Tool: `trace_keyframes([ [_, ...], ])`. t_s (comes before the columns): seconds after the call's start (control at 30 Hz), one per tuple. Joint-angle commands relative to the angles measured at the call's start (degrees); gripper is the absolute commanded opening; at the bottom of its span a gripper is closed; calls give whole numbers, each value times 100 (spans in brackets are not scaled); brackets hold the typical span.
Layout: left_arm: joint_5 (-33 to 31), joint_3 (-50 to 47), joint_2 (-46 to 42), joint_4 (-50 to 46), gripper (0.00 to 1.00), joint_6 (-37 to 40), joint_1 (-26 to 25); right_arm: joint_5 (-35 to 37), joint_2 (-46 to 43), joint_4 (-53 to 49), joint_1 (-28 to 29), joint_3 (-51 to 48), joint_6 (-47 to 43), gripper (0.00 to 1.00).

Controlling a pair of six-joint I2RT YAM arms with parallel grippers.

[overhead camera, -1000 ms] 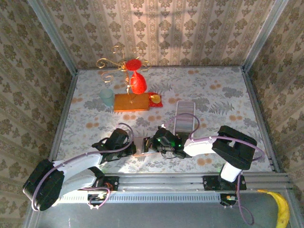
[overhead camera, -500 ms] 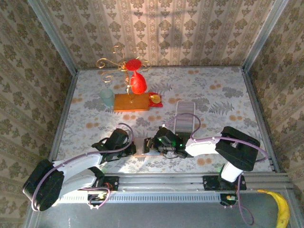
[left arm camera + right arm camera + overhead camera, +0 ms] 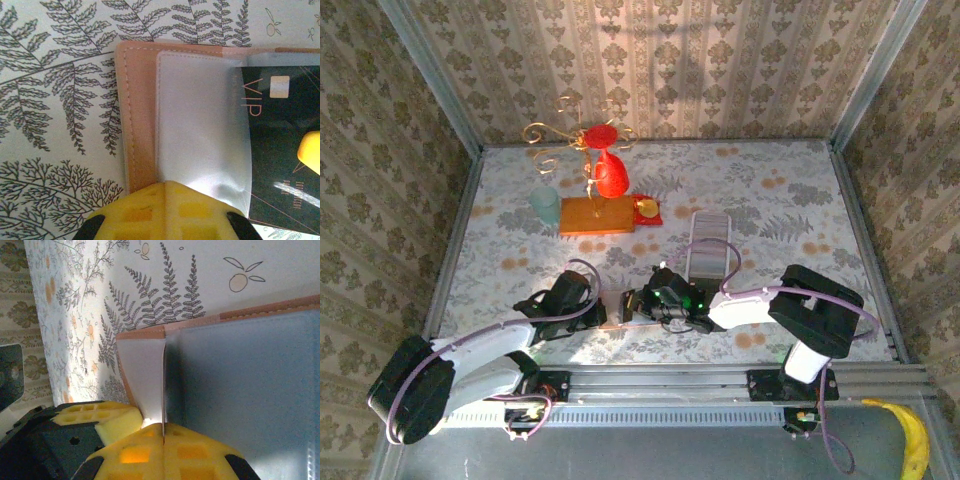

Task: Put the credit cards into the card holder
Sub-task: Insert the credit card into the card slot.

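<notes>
Since the right end effector (image 3: 163,440) has stayed almost in place over the last second and the credit card (image 3: 280,150) looks to be partway into its pocket, I judge the insertion under way but not finished. In the top view the card holder (image 3: 617,307) lies flat between the two arms at about 6 o'clock on the worktop (image 3: 780,190), near its front edge. The left end effector's yellow fingers are pressed fully together on the holder's near edge, pinning it in place. The right end effector's fingers are likewise closed tight, gripping the card, whose far end comes in from 3 o'clock in the left wrist view. The holder is tan leather, soft-looking, with rounded corners and a pale stitched border. Over it lies a frosted plastic sleeve (image 3: 200,125), slightly wavy and glossy where it catches light (it may buckle if pushed hard). The card is thin, stiff and dark, with gold "VIP" lettering and a gold chip, and its leading edge is greyed under the sleeve. The worktop wears a matte cloth printed with grey ferns. At 1 o'clock from the holder lies a grey, ribbed rack.
</notes>
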Motion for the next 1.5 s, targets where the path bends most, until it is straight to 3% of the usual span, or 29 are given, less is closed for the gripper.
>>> trace_keyframes([
  [0.0,-65,-133,-16,-202,0,-52,-60,-267,119,388,36,-67,-52,0],
  [0.13,-65,-120,-16,-218,0,-52,-59,-298,158,184,27,-20,-92,0],
  [0.33,-57,-93,-16,-233,0,-39,-59,-46,-10,-841,18,201,-482,22],
  [0.47,-56,-85,-16,-227,0,-35,-57,37,3,-1377,24,399,-723,29],
  [0.57,-57,-75,1,-227,0,-26,-60,-3,99,-1457,19,485,-790,29],
  [0.67,-57,-84,2,-214,0,-36,-67,-21,170,-1479,27,558,-867,20],
  [0.93,-63,-111,18,-201,0,-46,-74,-64,329,-1836,62,914,-1165,11],
  [1.17,-65,-111,37,-181,0,-56,-74,-114,467,-2135,84,1220,-1376,17],
  [1.47,-63,-128,19,-201,0,-51,-83,423,190,-3109,88,1379,-1728,26],
])
